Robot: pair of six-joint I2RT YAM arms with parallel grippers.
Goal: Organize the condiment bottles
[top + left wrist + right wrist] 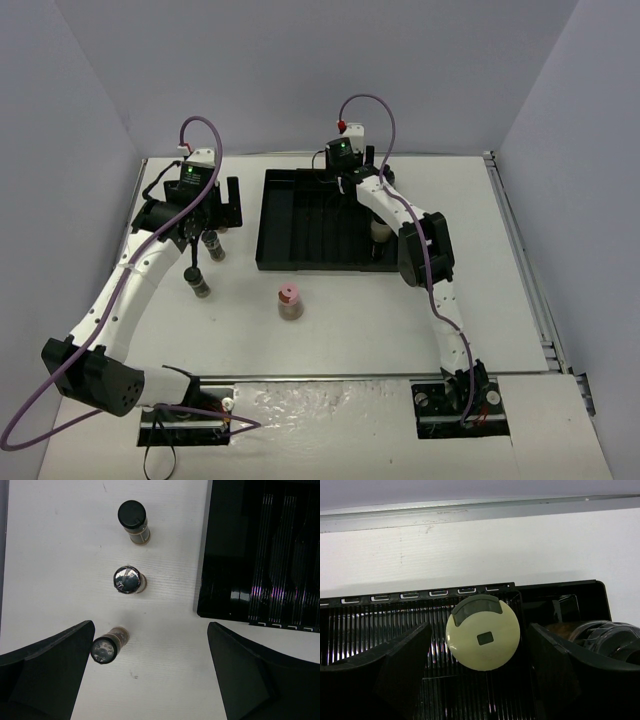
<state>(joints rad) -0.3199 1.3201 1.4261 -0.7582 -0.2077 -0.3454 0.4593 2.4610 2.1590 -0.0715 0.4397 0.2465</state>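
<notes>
The right gripper (480, 625) hung over the tray (370, 622) with its jaws spread wide and nothing held. The yellow bottle (482, 639) stood upright between them, by the tray's far wall, with a gap to the finger on either side. If the step was to leave that bottle there, the sound move was a straight lift with no sideways drift. Either finger could tip it, and another bottle (605, 635) sat in the neighbouring compartment, just beside the finger on that side. If it was a grasp instead, the jaws wanted lowering below the cap and closing evenly. The left gripper (150, 626) was likewise wide open and empty above the table (50, 555), where three bottles stood in a row beside the tray: a black-cap bottle (132, 516) farthest, a shiny-cap bottle (129, 579) in the middle, and a dark-cap bottle (105, 648) just beside one finger. To take the middle one the gripper needed centring first, or that finger might knock the neighbour. The pink-cap bottle (290, 300) stood apart on the table, on the near side of the tray.
</notes>
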